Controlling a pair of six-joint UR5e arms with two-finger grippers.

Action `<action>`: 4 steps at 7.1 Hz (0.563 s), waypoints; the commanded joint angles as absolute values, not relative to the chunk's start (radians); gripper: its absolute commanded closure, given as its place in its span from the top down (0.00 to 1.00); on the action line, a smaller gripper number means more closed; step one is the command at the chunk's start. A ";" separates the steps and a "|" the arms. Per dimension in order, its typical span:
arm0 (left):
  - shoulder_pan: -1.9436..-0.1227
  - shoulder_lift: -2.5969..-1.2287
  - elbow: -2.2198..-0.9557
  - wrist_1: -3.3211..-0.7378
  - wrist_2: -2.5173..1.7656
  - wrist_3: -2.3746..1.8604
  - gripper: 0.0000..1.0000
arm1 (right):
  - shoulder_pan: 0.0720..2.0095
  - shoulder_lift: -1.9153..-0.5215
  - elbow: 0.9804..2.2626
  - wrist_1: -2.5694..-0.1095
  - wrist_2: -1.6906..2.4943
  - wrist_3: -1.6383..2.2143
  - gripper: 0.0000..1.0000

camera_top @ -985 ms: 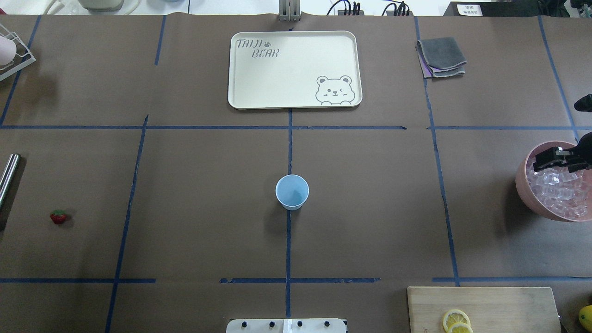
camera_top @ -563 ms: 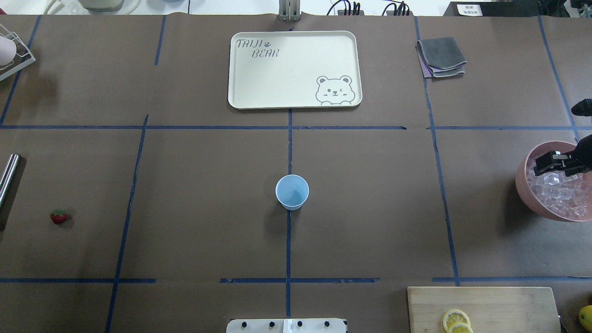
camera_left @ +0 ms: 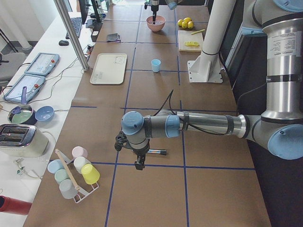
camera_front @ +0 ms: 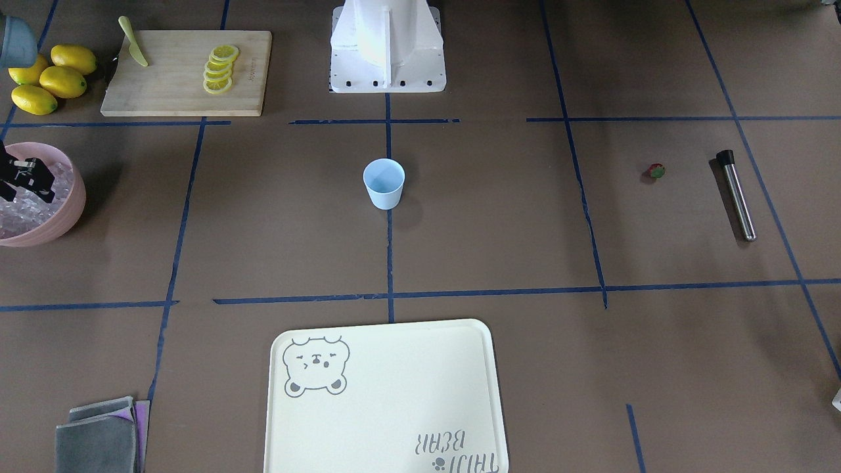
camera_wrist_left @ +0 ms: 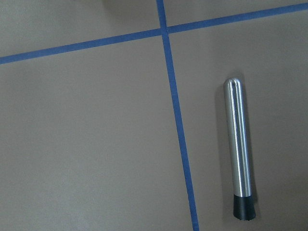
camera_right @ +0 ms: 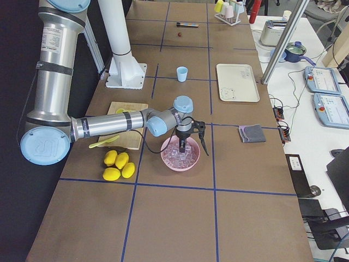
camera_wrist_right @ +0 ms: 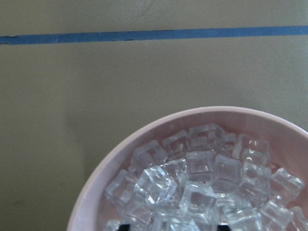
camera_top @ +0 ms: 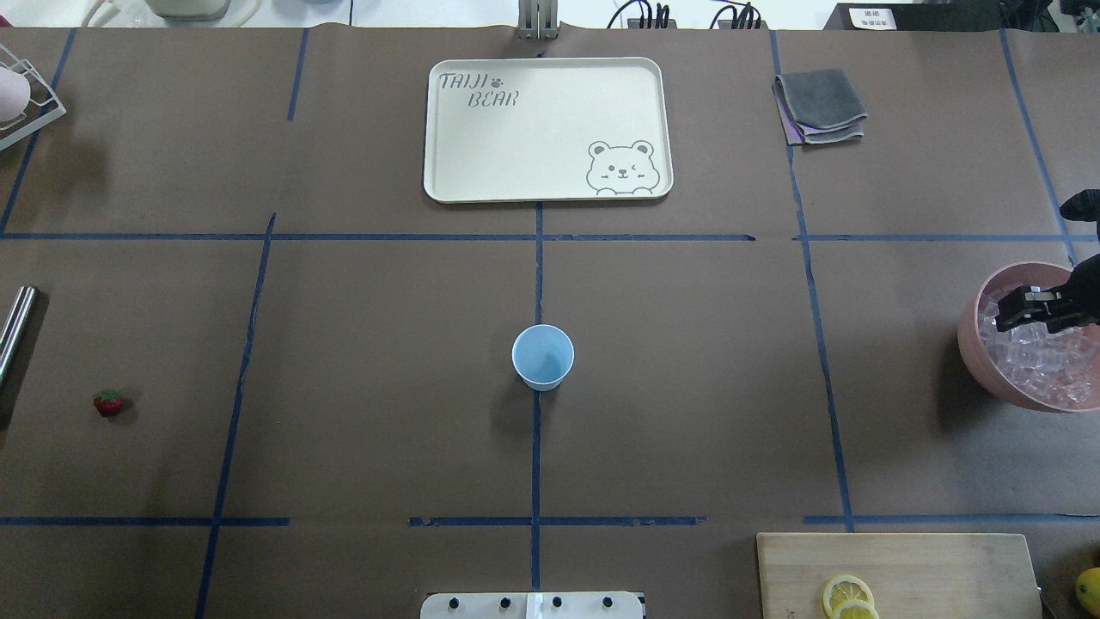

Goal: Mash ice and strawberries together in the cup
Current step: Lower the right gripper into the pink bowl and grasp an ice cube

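Note:
The light-blue cup stands upright and empty-looking at the table's centre. A single small red strawberry lies far to the left. Ice fills the pink bowl at the right edge. My right gripper is down inside that bowl, open; the right wrist view shows its two dark tips apart over the cubes. My left gripper hangs over the steel muddler at the far left end. It shows only in the exterior left view, so I cannot tell its state.
A cream bear tray lies at the back centre and folded grey cloths at the back right. A wooden board with lemon slices sits near the base, whole lemons beside it. A cup rack stands past the muddler.
My right gripper has sunk lower into the pink bowl, closer to the ice. The cup and strawberry have not moved.

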State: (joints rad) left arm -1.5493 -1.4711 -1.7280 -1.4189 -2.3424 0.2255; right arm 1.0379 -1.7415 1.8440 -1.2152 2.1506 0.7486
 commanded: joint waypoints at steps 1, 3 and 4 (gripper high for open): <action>-1.549 -1.471 -1.729 -1.419 -2.342 0.225 1.00 | 1.035 -1.744 1.838 -1.216 2.151 0.747 0.66; -1.549 -1.471 -1.729 -1.419 -2.342 0.225 1.00 | 1.031 -1.744 1.836 -1.216 2.152 0.749 0.61; -1.549 -1.471 -1.729 -1.419 -2.342 0.225 1.00 | 1.029 -1.744 1.836 -1.216 2.152 0.749 0.58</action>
State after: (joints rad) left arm -1.5493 -1.4711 -1.7287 -1.4189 -2.3424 0.2255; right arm 1.0317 -1.7441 1.8368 -1.2164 2.1516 0.7484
